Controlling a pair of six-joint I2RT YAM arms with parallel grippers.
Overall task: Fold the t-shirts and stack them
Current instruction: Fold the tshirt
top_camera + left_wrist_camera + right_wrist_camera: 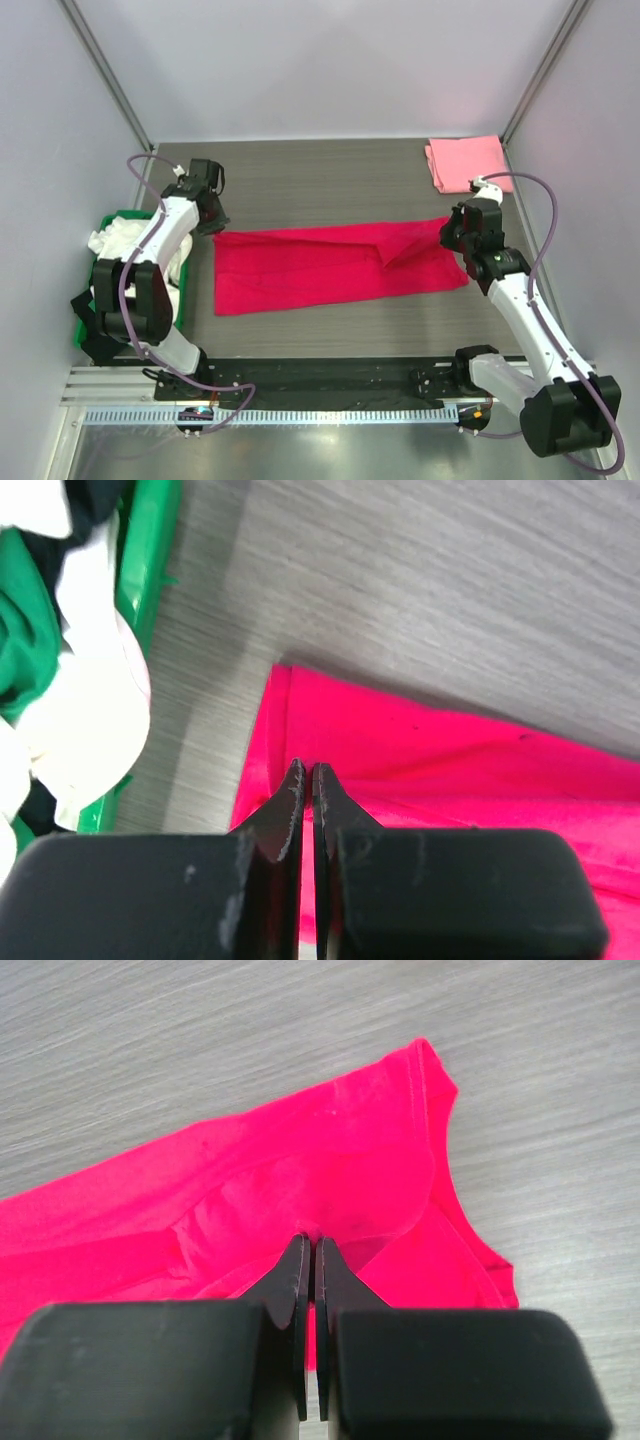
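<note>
The crimson-red t-shirt (320,270) lies as a long folded band across the middle of the table. My left gripper (213,225) is at its far left corner, jaws shut with red cloth at the tips in the left wrist view (307,772). My right gripper (448,232) is at the far right corner, shut on a pinched fold of the shirt (300,1180), which is raised and creased toward it (308,1242). The light pink t-shirt (467,162) lies folded at the far right. The white t-shirt (125,245) is bunched in the crate.
The green plastic crate (85,320) stands at the left table edge, close to my left arm; it shows in the left wrist view (150,570) with white cloth (90,710). Grey walls enclose the table on three sides. A rail runs along the near edge.
</note>
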